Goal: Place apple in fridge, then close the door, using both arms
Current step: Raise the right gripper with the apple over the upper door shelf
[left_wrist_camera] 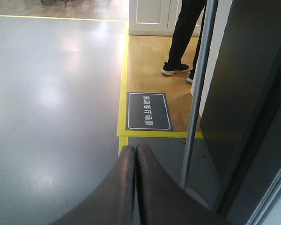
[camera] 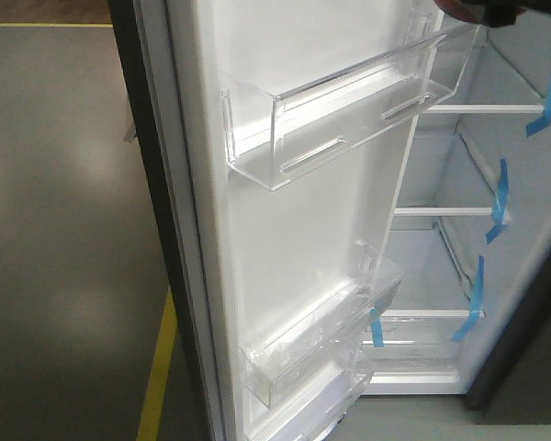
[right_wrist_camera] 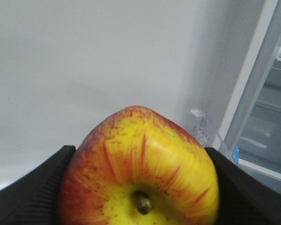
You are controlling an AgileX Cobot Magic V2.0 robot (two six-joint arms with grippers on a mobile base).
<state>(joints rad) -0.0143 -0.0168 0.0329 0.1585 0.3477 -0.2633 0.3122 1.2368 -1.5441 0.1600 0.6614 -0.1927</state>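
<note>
Left hand (left_wrist_camera: 135, 152) closed tight, right hand (right_wrist_camera: 139, 190) clamping apple (right_wrist_camera: 140, 150)

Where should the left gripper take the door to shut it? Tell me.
Take the door by its dark free edge, coming from the outer face: it is a tall flat slab, and the clear bins on its lining look flimsy.

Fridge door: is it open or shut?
Open. The door is swung wide, showing its white lining and clear bins, and the glass shelves inside are in plain sight.
</note>
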